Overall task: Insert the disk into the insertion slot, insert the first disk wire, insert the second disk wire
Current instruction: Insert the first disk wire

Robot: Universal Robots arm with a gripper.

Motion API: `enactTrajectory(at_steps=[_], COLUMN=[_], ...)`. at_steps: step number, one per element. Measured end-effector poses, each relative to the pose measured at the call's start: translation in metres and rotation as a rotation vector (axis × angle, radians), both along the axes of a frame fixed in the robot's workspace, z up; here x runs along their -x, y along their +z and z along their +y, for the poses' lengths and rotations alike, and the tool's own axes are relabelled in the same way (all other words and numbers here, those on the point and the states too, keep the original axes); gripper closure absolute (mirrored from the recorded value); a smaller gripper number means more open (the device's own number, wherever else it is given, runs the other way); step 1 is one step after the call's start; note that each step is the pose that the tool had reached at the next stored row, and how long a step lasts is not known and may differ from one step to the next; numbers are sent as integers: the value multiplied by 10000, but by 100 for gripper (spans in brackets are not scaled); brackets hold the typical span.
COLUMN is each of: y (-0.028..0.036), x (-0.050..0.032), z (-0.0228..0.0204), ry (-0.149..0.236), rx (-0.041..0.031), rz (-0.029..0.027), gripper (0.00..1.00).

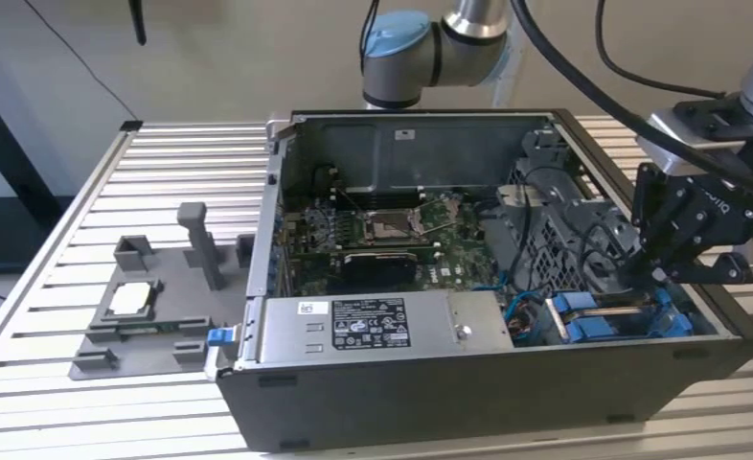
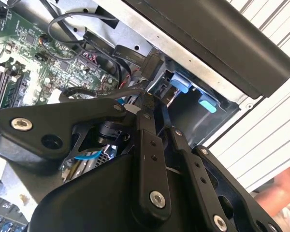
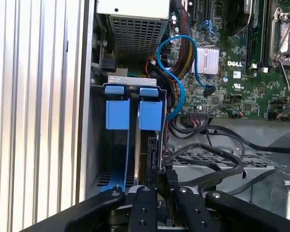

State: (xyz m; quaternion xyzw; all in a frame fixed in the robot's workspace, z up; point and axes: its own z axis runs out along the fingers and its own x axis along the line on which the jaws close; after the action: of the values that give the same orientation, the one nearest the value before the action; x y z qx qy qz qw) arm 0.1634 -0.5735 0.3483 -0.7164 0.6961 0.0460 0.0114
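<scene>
The hand hangs at the insertion slot in the case's corner, the disk inside. It most likely grips something thin.

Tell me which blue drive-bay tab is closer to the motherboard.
The blue tab beside the looping blue cable, on the motherboard side; the other blue tab sits nearer the case's outer wall.

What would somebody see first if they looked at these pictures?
The big open computer case on the slatted table grabs the eye, with its green motherboard showing inside. At the exterior view's right, the black gripper reaches down to the insertion slot with its bright blue tabs. In the first wrist view, a blue cable loops over the board.
</scene>
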Motion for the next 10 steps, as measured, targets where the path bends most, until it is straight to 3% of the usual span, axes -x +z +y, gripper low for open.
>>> enactTrajectory(at_steps=[10], y=[-48], x=[0], z=[-2], ry=[-92], rx=[6], rz=[-2], gripper=[80])
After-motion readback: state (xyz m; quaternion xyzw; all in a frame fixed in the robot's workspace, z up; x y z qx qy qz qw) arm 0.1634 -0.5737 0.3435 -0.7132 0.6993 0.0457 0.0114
